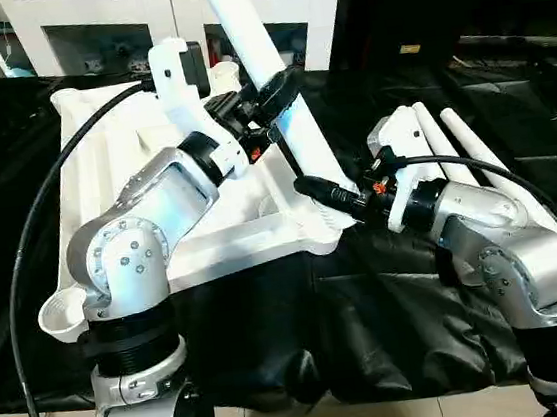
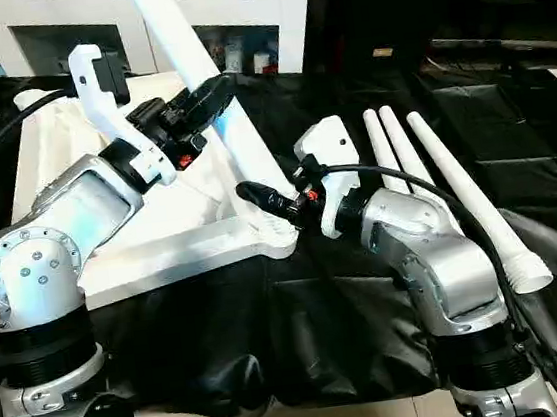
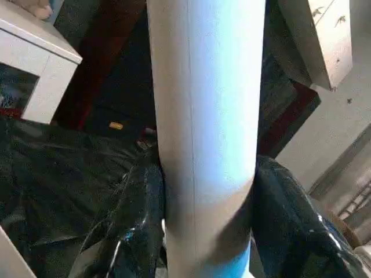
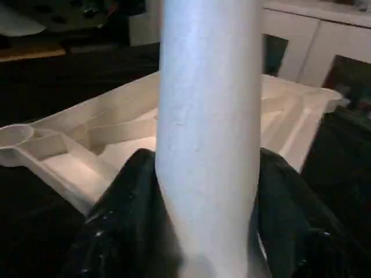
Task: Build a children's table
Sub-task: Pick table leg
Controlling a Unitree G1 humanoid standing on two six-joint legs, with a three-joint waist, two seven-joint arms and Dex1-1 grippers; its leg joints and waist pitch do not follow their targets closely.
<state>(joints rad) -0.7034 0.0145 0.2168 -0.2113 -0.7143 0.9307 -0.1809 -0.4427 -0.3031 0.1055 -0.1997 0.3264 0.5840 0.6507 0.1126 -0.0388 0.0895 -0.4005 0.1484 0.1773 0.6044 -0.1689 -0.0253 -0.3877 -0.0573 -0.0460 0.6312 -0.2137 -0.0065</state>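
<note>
Clearly, the step in hand was seating a leg (image 1: 260, 65) in the tabletop (image 1: 113, 167), which lay underside up on the black-covered table (image 1: 390, 306), ribs and corner sockets facing the ceiling. The leg stood tilted, its foot at the corner socket (image 1: 325, 218) nearest the robot's right side and its free end leaning away toward eleven o'clock, past the white cabinet (image 1: 86, 19) behind.

The left end effector (image 1: 272, 104) was clamped on the leg partway up the tube; its wrist view showed a black finger pressed against each side. The right end effector (image 1: 343, 196) was clamped on the same leg low down, just above the socket, again with a finger on either flank in its own wrist view.

Three further legs (image 2: 425, 167) lay side by side on the table at three o'clock from the tabletop, well apart from it.

Whether the foot had gone fully home could not be told. The next move probably called for opening the right grip, the left one holding firm so that the tube would not slip.
</note>
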